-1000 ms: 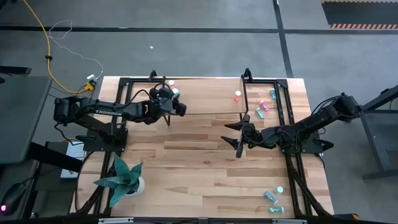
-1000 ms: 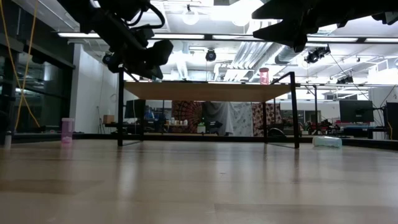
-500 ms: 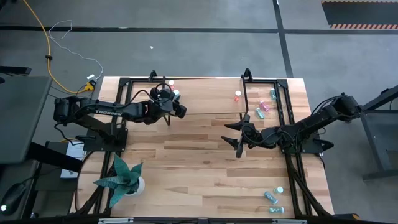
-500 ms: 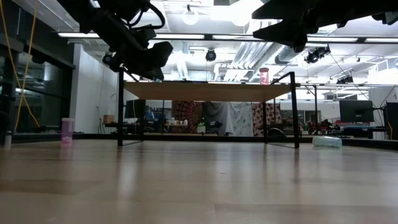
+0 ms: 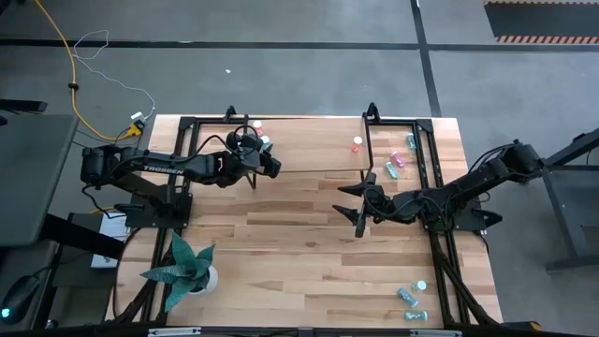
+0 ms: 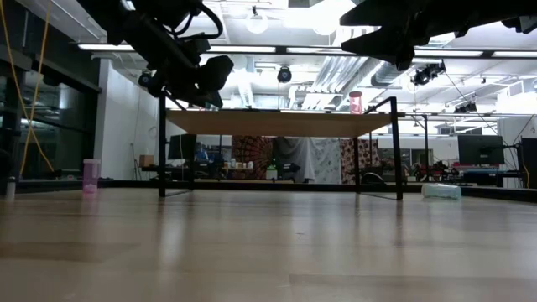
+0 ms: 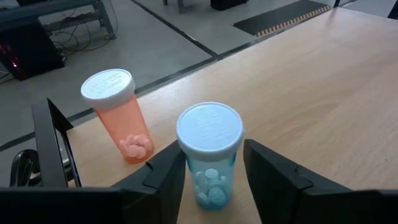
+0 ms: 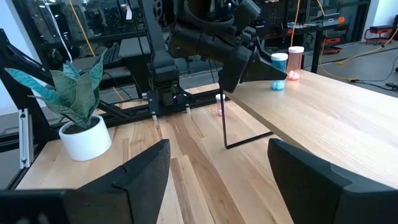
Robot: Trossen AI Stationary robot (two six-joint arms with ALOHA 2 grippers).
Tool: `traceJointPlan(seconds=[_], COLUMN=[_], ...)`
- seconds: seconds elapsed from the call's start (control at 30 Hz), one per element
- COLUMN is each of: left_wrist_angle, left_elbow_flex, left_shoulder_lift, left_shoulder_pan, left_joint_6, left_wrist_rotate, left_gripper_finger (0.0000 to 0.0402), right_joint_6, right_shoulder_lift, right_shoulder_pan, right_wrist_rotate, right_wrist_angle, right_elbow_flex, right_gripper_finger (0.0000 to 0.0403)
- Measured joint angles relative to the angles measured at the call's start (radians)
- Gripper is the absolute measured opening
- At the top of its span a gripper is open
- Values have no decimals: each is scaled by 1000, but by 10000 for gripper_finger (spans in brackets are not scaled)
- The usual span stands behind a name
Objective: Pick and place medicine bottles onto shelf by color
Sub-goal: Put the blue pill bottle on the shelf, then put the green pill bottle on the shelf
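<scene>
Teal bottle with a white cap stands upright on the shelf, just beside an orange bottle near the shelf's left corner. The left gripper has widened its fingers since a second ago, now loose either side of the bottle: a release, likely placement done. Left arm reaches level over the shelf. The right gripper waits open over the table.

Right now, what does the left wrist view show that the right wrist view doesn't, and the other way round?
Only the left wrist view shows the left gripper open around the teal bottle. Only the right wrist view shows the potted plant and a pink bottle on the table. Both show the two bottles upright on the shelf.
</scene>
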Motion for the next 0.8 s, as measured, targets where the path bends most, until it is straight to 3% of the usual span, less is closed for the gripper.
traceJointPlan(seconds=[0.37, 0.63, 0.8], left_wrist_angle=[-16, -47, -46], left_elbow_flex=[-3, -3, -2], left_shoulder_lift=[-78, -200, -315], left_shoulder_pan=[-11, -65, -128], left_joint_6=[24, 48, 60], left_wrist_rotate=[36, 40, 164], left_gripper_finger=[182, 191, 191], right_joint_6=[0, 0, 4], right_shoulder_lift=[0, 0, 0], right_shoulder_pan=[0, 0, 0], right_wrist_rotate=[0, 0, 0], right_wrist_angle=[-7, -7, 3], right_elbow_flex=[0, 0, 0], right_gripper_finger=[262, 262, 262])
